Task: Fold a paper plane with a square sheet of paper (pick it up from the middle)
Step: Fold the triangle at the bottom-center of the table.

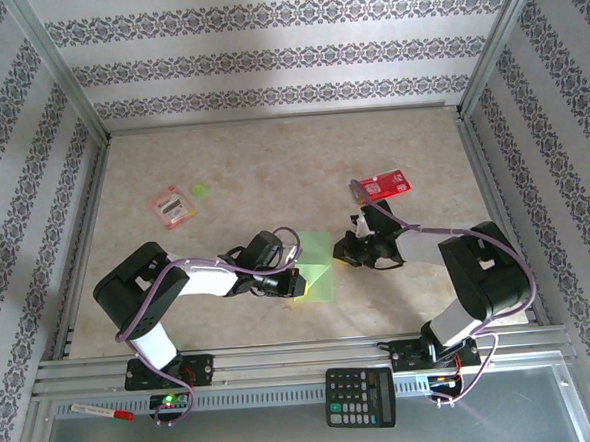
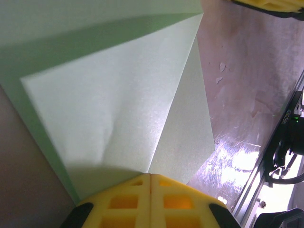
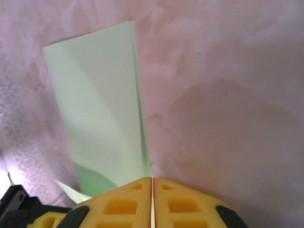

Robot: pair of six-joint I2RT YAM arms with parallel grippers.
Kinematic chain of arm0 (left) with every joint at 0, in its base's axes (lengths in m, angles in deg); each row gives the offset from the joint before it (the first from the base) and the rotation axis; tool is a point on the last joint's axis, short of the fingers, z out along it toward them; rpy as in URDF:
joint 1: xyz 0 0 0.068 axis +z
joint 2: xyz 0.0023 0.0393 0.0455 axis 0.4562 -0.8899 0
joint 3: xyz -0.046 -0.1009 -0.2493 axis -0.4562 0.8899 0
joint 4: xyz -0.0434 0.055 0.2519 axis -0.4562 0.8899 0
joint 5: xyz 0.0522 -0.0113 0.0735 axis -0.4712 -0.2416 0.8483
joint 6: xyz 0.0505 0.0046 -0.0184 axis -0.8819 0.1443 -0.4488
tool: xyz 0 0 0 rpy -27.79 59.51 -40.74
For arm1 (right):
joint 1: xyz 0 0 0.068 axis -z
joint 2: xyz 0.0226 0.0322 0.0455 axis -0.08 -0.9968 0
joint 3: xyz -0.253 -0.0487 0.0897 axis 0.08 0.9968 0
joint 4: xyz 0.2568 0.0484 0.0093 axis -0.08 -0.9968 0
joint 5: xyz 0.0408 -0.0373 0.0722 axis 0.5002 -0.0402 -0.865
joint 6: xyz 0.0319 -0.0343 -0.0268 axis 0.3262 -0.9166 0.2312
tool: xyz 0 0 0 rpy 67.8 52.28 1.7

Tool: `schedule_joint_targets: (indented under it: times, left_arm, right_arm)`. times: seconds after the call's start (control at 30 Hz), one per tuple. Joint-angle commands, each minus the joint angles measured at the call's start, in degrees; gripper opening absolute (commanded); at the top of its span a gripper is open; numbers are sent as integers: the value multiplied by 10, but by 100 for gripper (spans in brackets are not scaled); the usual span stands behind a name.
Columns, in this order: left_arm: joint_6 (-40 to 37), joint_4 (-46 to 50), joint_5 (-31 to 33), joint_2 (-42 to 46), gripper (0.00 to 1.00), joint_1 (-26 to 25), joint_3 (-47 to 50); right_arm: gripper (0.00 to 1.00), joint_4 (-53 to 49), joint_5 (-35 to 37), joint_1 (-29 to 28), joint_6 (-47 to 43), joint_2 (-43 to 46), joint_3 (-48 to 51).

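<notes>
Far left on the table (image 1: pixel 271 152) lie a red-and-white packet (image 1: pixel 172 206) and a tiny green disc (image 1: pixel 199 190), both well apart from the work. Nearer the middle, the left gripper (image 1: pixel 295 281) reaches in from the left; in its wrist view the yellow fingers (image 2: pixel 123 202) stand fully closed, seam to seam, with their tips on the near corner of the square sheet of paper (image 1: pixel 321 264). Whether they pinch a layer or only press it flat I cannot tell. The sheet lies on the table between the two grippers and is no longer a plain square: the left wrist view shows a triangular flap turned over onto it along a slanted crease, and the right wrist view shows a narrow, layered strip with a diagonal edge across it. Just right of the paper, the right gripper (image 1: pixel 345 250) comes in from the other side, its jaws also closed together and its tips at the sheet's edge, again touching, with no clear grip to be seen. Further right a second red packet (image 1: pixel 383 184) lies untouched. By my reckoning the first folds are made, but this is not yet a slim dart: the point needs sharpening and the wings are left to do
</notes>
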Motion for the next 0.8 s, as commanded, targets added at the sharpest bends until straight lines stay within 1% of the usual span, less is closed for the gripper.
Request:
schedule_joint_targets:
  times: [0.0,0.13,0.27,0.37,0.47,0.77]
  left_arm:
    - [-8,74,34,-23,0,1,22]
    - [-6,73,30,-27,0,0,18]
    - [-6,74,32,-27,0,1,17]
    - [-6,77,31,-26,0,1,13]
    - [-7,79,31,-25,0,1,11]
    - [-10,85,34,-18,0,1,13]
  right_arm:
    - [10,-16,6,-24,4,55,0]
    - [10,-2,27,-82,39,76,14]
    - [9,32,42,-135,73,49,17]
    - [9,54,49,-160,87,24,17]
    - [9,62,50,-160,84,5,15]
    - [8,52,37,-125,50,-27,9]
